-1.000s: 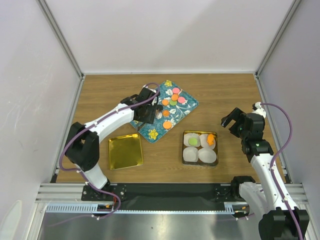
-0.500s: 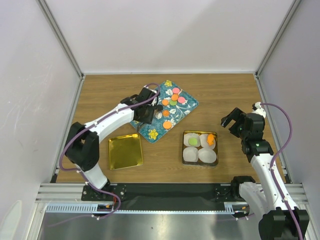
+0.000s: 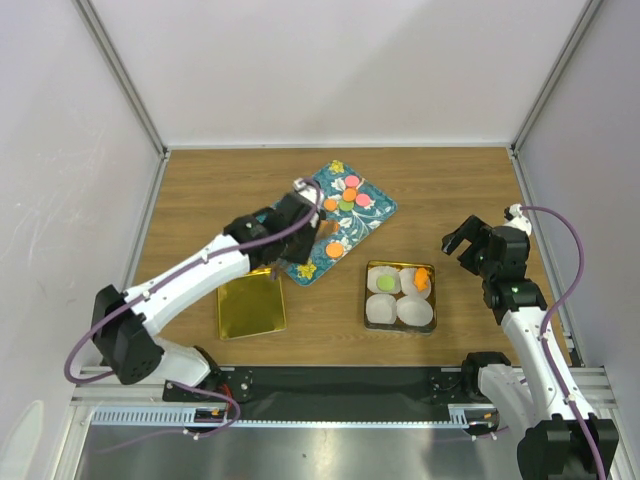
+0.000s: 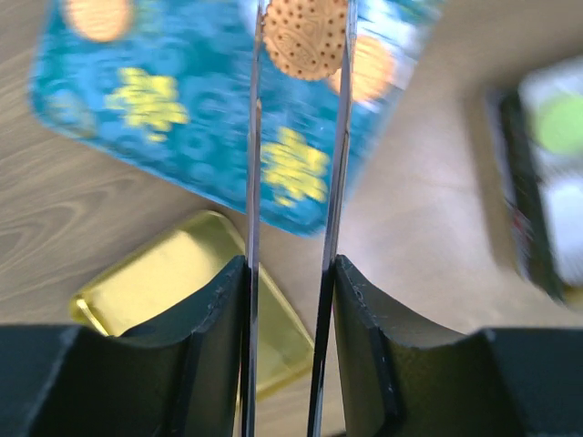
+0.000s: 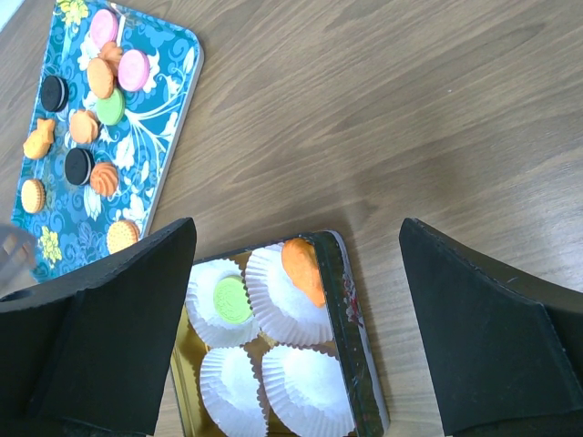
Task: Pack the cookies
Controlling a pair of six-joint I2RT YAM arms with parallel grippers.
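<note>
Cookie [image 4: 305, 41]: orange, now lifted off tray [image 3: 378, 212], pinched in left pincer [image 4: 302, 14]; arm pulled back toward tray's near edge. Pick done, carry to gold tray next. Right pincer [image 3: 460, 237] spread, idle beside box.

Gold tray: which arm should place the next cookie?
Left. The left gripper is shut on an orange cookie above the tray, with the gold tray in its view. The right gripper is open and empty near the tin. Two cups sit empty.
</note>
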